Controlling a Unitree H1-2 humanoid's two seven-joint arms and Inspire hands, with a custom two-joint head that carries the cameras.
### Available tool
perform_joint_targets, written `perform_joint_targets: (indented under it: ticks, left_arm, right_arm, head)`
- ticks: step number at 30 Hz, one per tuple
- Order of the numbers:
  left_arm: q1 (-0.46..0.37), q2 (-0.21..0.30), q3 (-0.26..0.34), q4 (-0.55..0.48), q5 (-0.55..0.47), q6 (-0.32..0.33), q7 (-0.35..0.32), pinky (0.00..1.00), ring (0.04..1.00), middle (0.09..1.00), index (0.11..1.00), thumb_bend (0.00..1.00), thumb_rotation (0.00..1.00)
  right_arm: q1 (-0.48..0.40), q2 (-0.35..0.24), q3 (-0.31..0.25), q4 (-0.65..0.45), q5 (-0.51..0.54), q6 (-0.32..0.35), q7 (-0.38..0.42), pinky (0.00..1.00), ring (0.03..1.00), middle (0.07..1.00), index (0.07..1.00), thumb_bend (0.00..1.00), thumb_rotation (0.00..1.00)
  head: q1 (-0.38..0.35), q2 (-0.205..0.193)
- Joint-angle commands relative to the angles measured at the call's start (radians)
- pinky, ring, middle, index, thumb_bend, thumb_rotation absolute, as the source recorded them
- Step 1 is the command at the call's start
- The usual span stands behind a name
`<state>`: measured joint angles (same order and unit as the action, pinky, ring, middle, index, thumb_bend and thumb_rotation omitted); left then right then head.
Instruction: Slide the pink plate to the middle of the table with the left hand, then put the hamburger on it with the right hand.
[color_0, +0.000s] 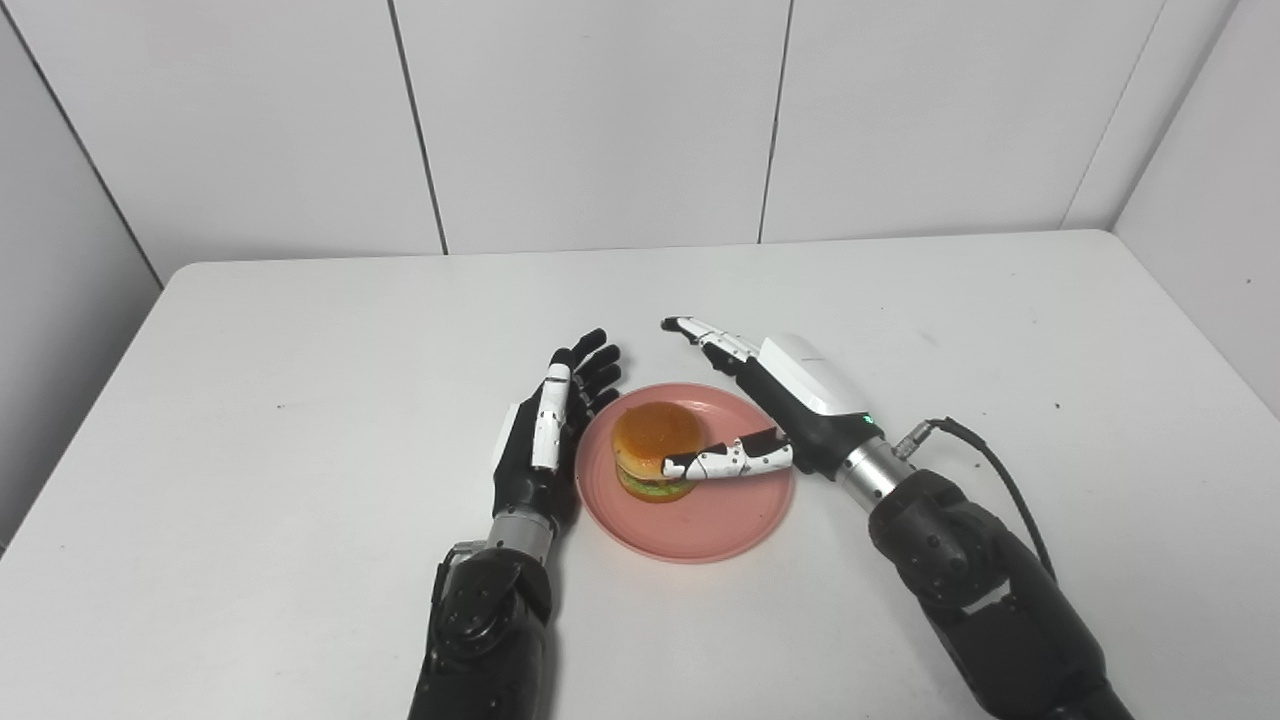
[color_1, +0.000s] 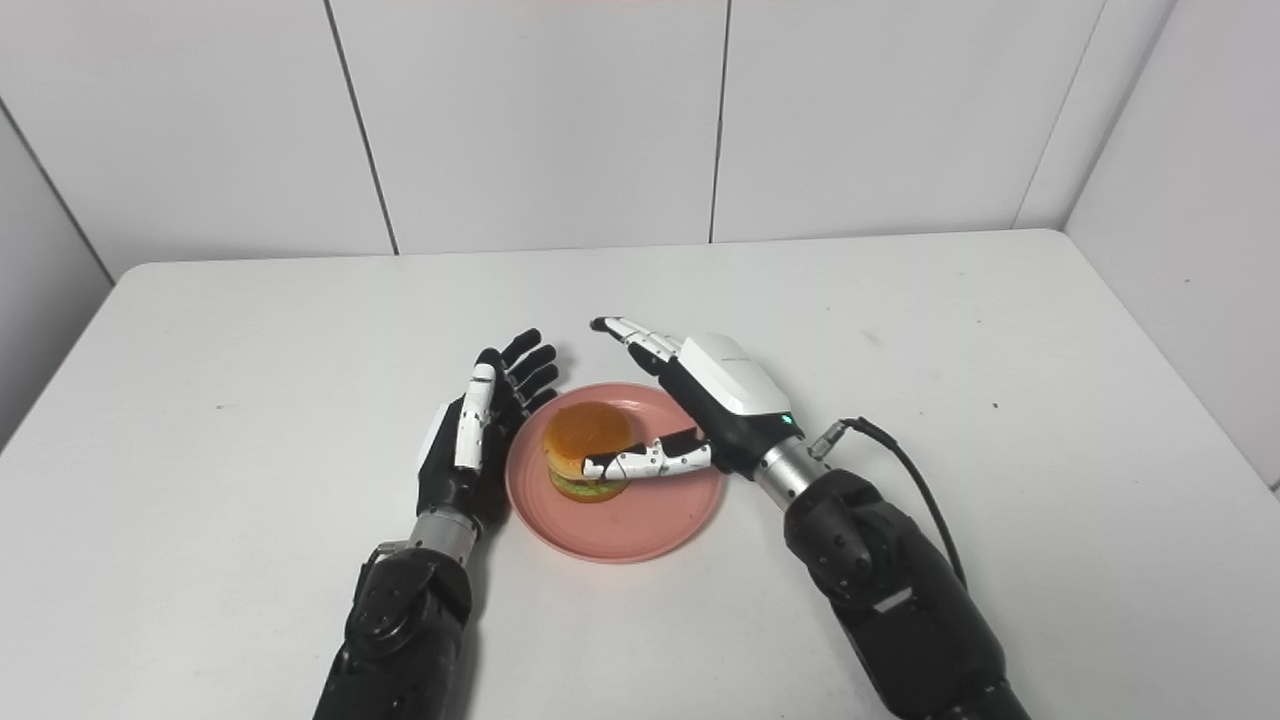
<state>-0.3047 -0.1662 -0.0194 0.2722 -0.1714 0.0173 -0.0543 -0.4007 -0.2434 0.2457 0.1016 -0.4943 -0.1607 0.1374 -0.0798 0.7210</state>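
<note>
Hamburger seated on plate, both my hands open beside it.

The round pink plastic plate (color_0: 700, 520) lay near the middle of the white table (color_0: 250, 420), with the toy hamburger, orange bun over green lettuce (color_0: 655, 450), upright on its left half. My left hand (color_0: 545, 430) rested at the plate's left rim, fingers spread, holding nothing. My right hand (color_0: 770, 410) was unclenched, thumb alongside the hamburger, fingers extended past the far rim.

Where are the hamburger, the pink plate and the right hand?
hamburger (color_0: 655, 432), left eye view, top of the bun.
pink plate (color_0: 700, 525), left eye view, bare near part of its surface.
right hand (color_0: 790, 395), left eye view, white back of the hand.
</note>
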Motion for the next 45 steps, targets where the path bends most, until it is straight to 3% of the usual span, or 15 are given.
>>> perform_joint_targets:
  ticks: [1,3,5,10,12,19,23,29,34,40,45]
  left_arm:
    - [-0.013,-0.006,0.001,-0.007,0.008,-0.030,0.002,0.90,0.892,0.864,0.830,0.40,1.00]
    - [-0.014,-0.002,0.002,-0.008,0.011,-0.042,0.003,0.91,0.903,0.877,0.846,0.41,1.00]
    - [-0.013,-0.002,0.005,-0.015,0.014,-0.049,0.009,0.92,0.911,0.890,0.862,0.41,1.00]
    - [-0.004,0.006,0.007,-0.041,0.015,-0.048,0.015,0.95,0.925,0.902,0.882,0.41,1.00]
    - [-0.002,0.010,0.009,-0.044,0.015,-0.048,0.015,0.97,0.941,0.917,0.895,0.41,1.00]
    - [-0.002,0.024,0.006,-0.034,0.040,-0.078,0.012,1.00,0.990,0.968,0.940,0.41,1.00]
    - [0.002,0.041,-0.008,-0.025,0.060,-0.125,-0.004,1.00,1.000,0.998,0.975,0.40,1.00]
    - [0.002,0.051,-0.011,-0.027,0.051,-0.127,-0.005,1.00,1.000,1.000,0.995,0.37,1.00]
    - [-0.004,0.055,-0.010,-0.017,0.050,-0.134,-0.005,1.00,1.000,1.000,1.000,0.37,1.00]
    - [-0.009,0.067,-0.016,0.006,0.055,-0.164,-0.015,1.00,1.000,1.000,1.000,0.35,1.00]
    - [-0.006,0.077,-0.020,0.001,0.040,-0.136,-0.039,1.00,1.000,1.000,1.000,0.35,1.00]
  right_arm:
    - [-0.013,0.034,-0.043,-0.060,0.054,-0.015,-0.053,0.82,0.933,0.970,0.962,0.65,0.68]
    - [0.003,0.069,-0.086,-0.086,0.099,0.002,-0.075,0.81,0.925,0.973,0.968,0.60,0.66]
    - [0.014,0.093,-0.119,-0.105,0.135,0.024,-0.081,0.85,0.930,0.981,0.974,0.58,0.70]
    - [0.027,0.111,-0.162,-0.109,0.172,0.051,-0.086,0.89,0.923,0.978,1.000,0.58,0.94]
    - [0.033,0.121,-0.178,-0.094,0.207,0.053,-0.088,0.89,0.921,0.972,1.000,0.57,0.96]
    - [0.063,0.168,-0.230,-0.055,0.386,0.074,-0.073,0.89,0.931,0.960,0.990,0.59,0.92]
    - [0.078,0.195,-0.245,-0.031,0.433,0.072,-0.088,0.88,0.923,0.952,0.968,0.61,0.93]
    - [0.116,0.236,-0.264,-0.036,0.488,0.108,-0.102,0.93,0.943,0.965,0.969,0.62,0.89]
    - [0.139,0.240,-0.258,-0.019,0.514,0.104,-0.092,0.97,0.988,0.999,0.999,0.55,0.97]
    - [0.147,0.247,-0.253,0.012,0.496,0.058,-0.115,1.00,1.000,1.000,1.000,0.59,0.97]
    - [0.157,0.254,-0.252,0.007,0.489,0.066,-0.132,1.00,1.000,1.000,1.000,0.56,0.98]
  head:
    - [0.000,0.000]
    - [0.001,-0.001]
    - [0.003,-0.001]
    - [0.002,-0.003]
    - [0.003,-0.004]
    - [0.007,-0.008]
    - [0.001,-0.007]
    - [-0.001,-0.006]
    - [0.003,-0.005]
    - [0.002,-0.005]
    - [-0.002,-0.006]
